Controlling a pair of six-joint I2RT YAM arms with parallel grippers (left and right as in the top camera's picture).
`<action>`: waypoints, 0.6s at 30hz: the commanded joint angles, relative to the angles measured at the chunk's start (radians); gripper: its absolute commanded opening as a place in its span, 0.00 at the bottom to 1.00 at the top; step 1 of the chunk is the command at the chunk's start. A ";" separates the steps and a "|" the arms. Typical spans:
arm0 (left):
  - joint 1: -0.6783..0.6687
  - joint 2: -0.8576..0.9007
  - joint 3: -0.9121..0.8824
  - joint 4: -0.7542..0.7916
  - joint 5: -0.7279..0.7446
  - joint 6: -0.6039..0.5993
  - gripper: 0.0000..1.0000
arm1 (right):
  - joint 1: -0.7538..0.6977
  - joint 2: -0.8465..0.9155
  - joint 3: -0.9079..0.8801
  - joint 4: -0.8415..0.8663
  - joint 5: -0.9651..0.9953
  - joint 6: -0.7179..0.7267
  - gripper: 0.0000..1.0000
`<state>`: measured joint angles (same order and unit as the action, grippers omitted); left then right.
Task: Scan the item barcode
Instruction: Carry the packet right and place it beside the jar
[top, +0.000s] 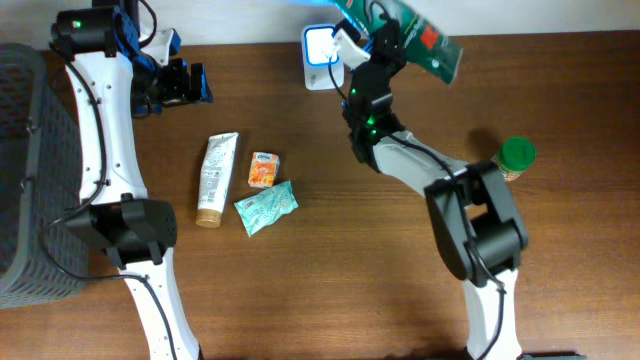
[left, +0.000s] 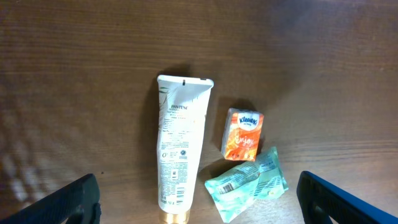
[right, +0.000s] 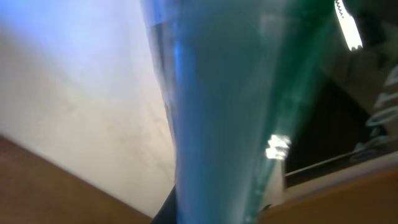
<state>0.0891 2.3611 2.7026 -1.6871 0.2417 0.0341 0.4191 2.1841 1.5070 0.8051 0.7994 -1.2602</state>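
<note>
The overhead camera is looking straight down on the bench from high up. The left wrist camera is peering down from well above at a white tube and orange packet (both showing overhead too), while the right wrist camera is sitting blurringly close against a green package.

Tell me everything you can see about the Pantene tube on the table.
The Pantene tube is a white plastic squeeze tube with small dark print on the side facing up. It has a gold cap at one end and a flat crimped seal at the other. It lies flat on the brown wooden table, and no gripper touches it. An orange Kleenex pack and a teal packet lie close beside it, toward the right arm, a narrow gap between.
</note>
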 joint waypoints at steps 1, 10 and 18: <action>0.001 -0.023 0.018 -0.001 -0.003 0.005 0.99 | 0.012 -0.181 0.010 -0.268 -0.046 0.166 0.04; 0.001 -0.023 0.018 -0.001 -0.003 0.005 0.99 | 0.011 -0.632 0.010 -1.196 -0.542 1.088 0.04; 0.001 -0.023 0.018 -0.001 -0.003 0.005 0.99 | -0.078 -0.683 -0.047 -1.889 -0.816 1.427 0.04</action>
<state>0.0891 2.3611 2.7029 -1.6867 0.2417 0.0341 0.3931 1.4868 1.5002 -1.0370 0.0505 0.0624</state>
